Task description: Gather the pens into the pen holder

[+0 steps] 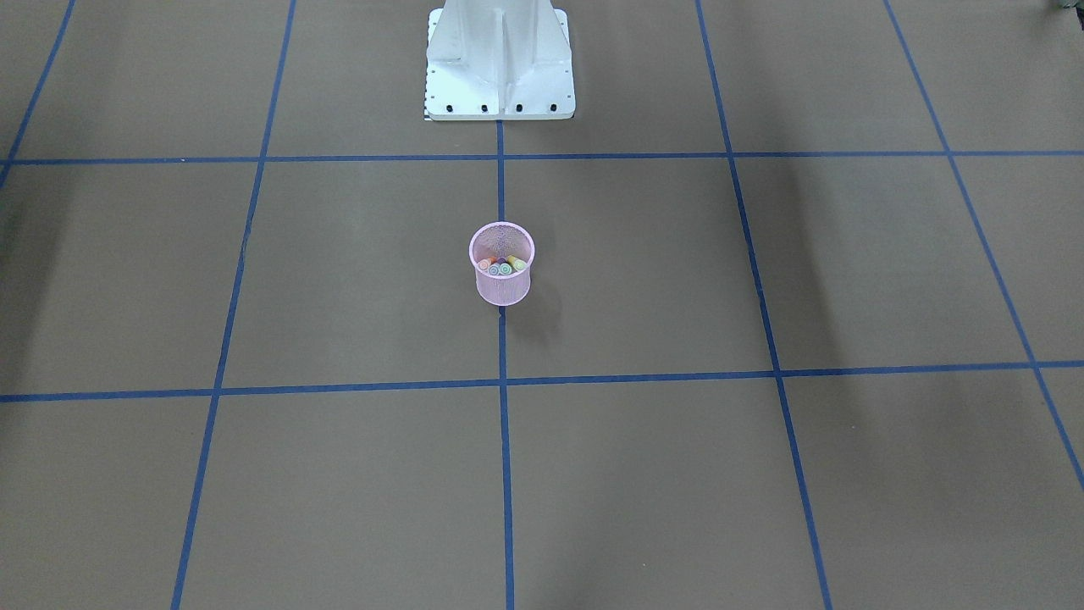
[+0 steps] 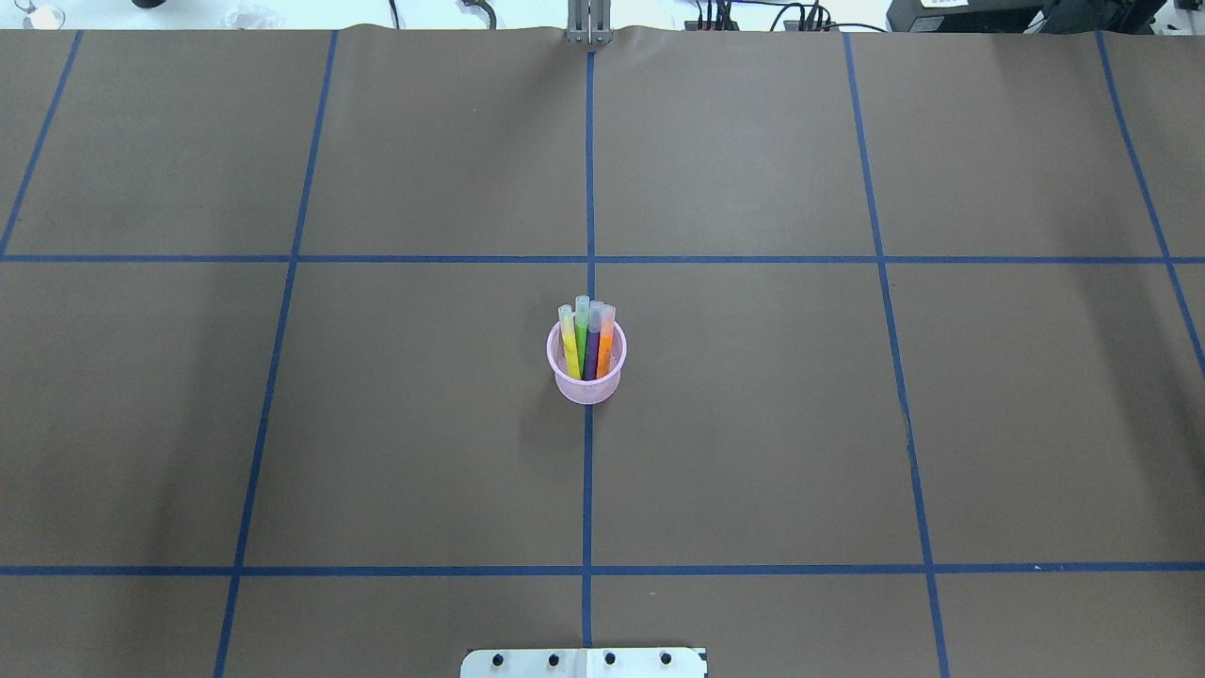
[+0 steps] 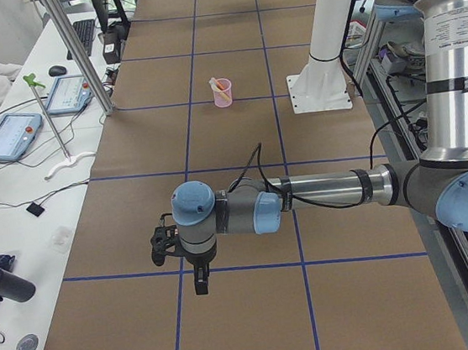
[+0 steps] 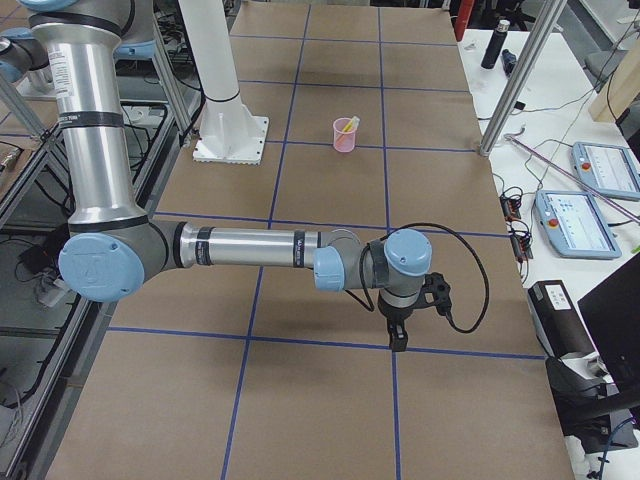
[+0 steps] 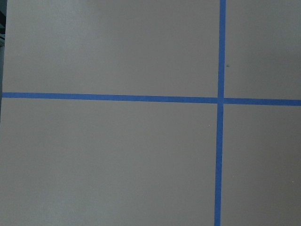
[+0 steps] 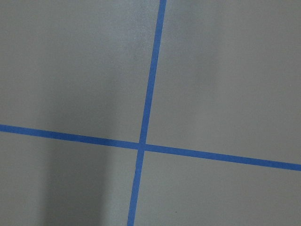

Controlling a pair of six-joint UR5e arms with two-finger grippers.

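Note:
The pink mesh pen holder (image 2: 586, 388) stands upright at the middle of the table, on the blue centre line; it also shows in the front view (image 1: 502, 288). Inside it stand the yellow pen (image 2: 569, 345), green pen (image 2: 582, 331), purple pen (image 2: 593, 347) and orange pen (image 2: 607, 341), their pale caps up and leaning away from me. My left gripper (image 3: 200, 282) shows only in the left side view and my right gripper (image 4: 398, 336) only in the right side view, both far from the cup. I cannot tell whether either is open or shut.
The brown table is marked with a blue tape grid (image 2: 588, 259). The white robot base (image 1: 500, 63) stands at the near edge. Both wrist views show only bare table and tape lines. Side benches hold tablets (image 3: 10, 135) and bottles beyond metal posts (image 3: 76, 49).

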